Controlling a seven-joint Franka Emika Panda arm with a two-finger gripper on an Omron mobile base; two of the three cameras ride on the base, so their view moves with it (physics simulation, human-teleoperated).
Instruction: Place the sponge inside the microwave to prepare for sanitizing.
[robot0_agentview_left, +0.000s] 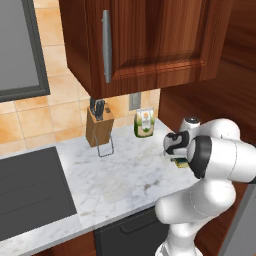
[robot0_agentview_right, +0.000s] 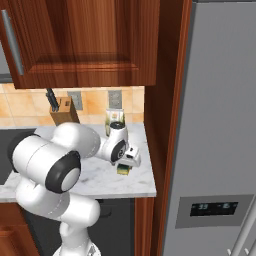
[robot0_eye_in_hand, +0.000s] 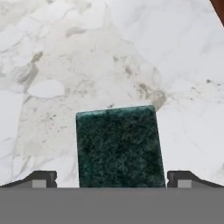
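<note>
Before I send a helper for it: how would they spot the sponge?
Find the marble counter beside the grey fridge. Near its fridge-side end, under the open pincer, lies the sponge: a low, flat, dark green-topped block, unlike the taller green-and-white packet by the wall.

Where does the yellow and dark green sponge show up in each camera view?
Left base view: the yellow and dark green sponge peeks out beside the white arm, right of centre.
Right base view: centre, under the end effector, on the white marble counter.
Hand view: lower centre, between the fingertips.
Shared landmark: the green-and-white packet behind it.
</note>
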